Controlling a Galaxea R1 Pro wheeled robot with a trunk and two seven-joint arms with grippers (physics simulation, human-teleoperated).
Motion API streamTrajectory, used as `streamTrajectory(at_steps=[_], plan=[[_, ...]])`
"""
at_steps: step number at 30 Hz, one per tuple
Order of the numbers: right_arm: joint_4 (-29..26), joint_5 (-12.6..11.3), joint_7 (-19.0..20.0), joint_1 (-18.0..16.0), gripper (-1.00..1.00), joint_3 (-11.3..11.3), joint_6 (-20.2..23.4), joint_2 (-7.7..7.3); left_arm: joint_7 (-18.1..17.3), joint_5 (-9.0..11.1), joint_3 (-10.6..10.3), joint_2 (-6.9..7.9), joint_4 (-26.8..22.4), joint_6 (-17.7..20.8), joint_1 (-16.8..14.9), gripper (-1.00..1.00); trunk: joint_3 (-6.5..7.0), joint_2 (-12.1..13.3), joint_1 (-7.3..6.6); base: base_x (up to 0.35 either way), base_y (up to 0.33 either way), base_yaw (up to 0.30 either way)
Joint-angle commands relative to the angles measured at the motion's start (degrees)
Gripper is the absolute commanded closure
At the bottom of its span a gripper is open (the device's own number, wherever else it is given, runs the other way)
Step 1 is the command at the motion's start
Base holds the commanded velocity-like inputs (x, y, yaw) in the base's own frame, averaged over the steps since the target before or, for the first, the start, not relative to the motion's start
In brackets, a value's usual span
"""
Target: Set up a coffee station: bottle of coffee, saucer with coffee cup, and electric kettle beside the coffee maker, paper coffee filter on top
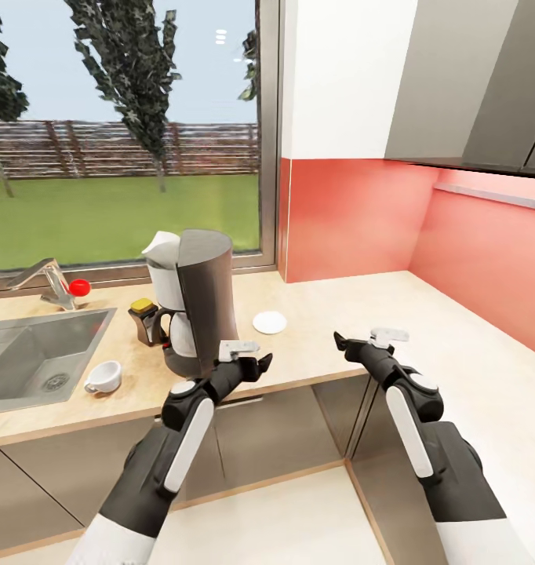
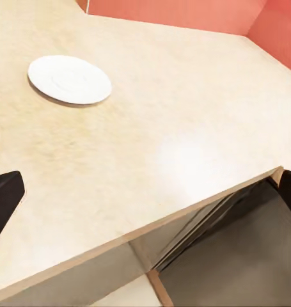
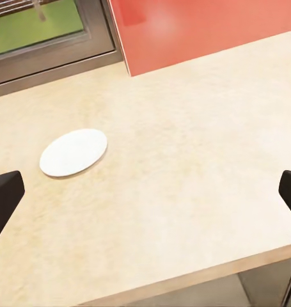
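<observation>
The coffee maker (image 1: 193, 302) stands on the kitchen countertop (image 1: 314, 345) w/ the bottle of coffee (image 1: 144, 320) touching its sink side, so that part looks done. The saucer (image 1: 269, 322) lies near its other side; the coffee cup (image 1: 104, 377) is apart, by the sink (image 1: 32, 353). Your left gripper (image 1: 261, 362) and right gripper (image 1: 340, 342) are wide open, empty, approx. at the counter edge. Only head view shows the cup; wrist views show the saucer bare.

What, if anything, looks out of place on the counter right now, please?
The coffee cup sits on the countertop by the sink, left of the coffee maker, while the saucer lies bare on the machine's right. Cup and saucer are apart. Nothing looks spilled or tipped.
</observation>
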Motion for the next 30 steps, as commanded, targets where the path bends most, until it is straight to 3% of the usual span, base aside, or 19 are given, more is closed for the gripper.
streamTrajectory(at_steps=[1, 12, 23, 30], plan=[[0.02, -0.53, -0.4, -0.06, -1.0, 0.14, 0.22, -0.05, 0.75, 0.46, 0.09, -0.05, 0.45, 0.52, -0.59, -1.0, -0.13, -0.13, 0.04, 0.0, 0.0, 0.0], [0.17, -0.62, -0.35, -0.06, -1.0, 0.31, 0.64, -0.05, 2.65, 0.46, 0.09, 0.22, 1.36, 0.4, -0.56, -1.0, -0.1, -0.13, 0.04, 0.0, -0.006, -0.077], [0.18, -0.62, -0.35, -0.06, -1.0, 0.31, 0.66, -0.05, 2.75, 0.35, 0.07, 0.24, 1.45, 0.26, -0.55, -1.0, -0.09, -0.13, 0.04, 0.0, -0.199, -0.055], [0.25, -0.62, -0.35, -0.06, -1.0, 0.37, 0.66, -0.05, 2.75, 0.51, 0.09, 0.39, 1.45, 0.22, -0.55, -1.0, -0.09, -0.13, 0.04, 0.0, -0.03, 0.027]])
